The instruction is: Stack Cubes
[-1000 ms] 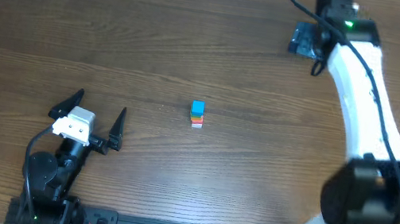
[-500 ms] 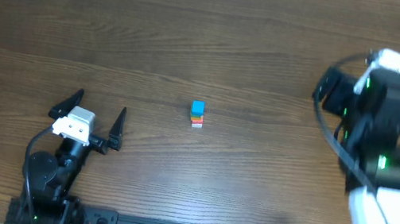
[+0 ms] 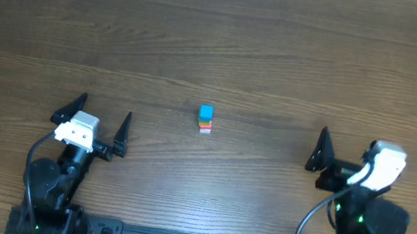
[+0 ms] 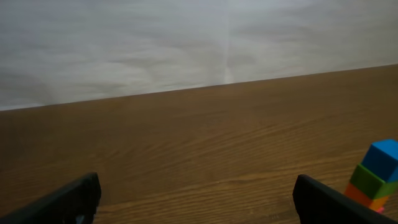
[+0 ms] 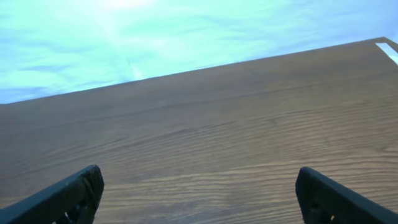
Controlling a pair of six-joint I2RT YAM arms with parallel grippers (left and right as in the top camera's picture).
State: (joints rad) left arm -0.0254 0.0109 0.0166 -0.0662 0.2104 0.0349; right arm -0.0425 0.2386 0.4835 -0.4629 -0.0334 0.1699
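Cube stack (image 3: 205,120) stands upright near the middle of the desk (image 3: 223,27), between the two arms and slightly farther out than either. From above it reads as a blue top over orange and a pale base. The left wrist view shows its side: blue, green, then orange. Left gripper (image 3: 102,113) is above the desk at the left, fingers (image 4: 65,200) spread wide, holding nothing. The stack lies toward the middle, outside the span of the fingers and well apart. Right gripper (image 3: 346,151) is raised at the right, fingers (image 5: 339,196) equally wide, facing wood grain that runs to the desk's far edge. Broad desk surface lies on every side of the stack.
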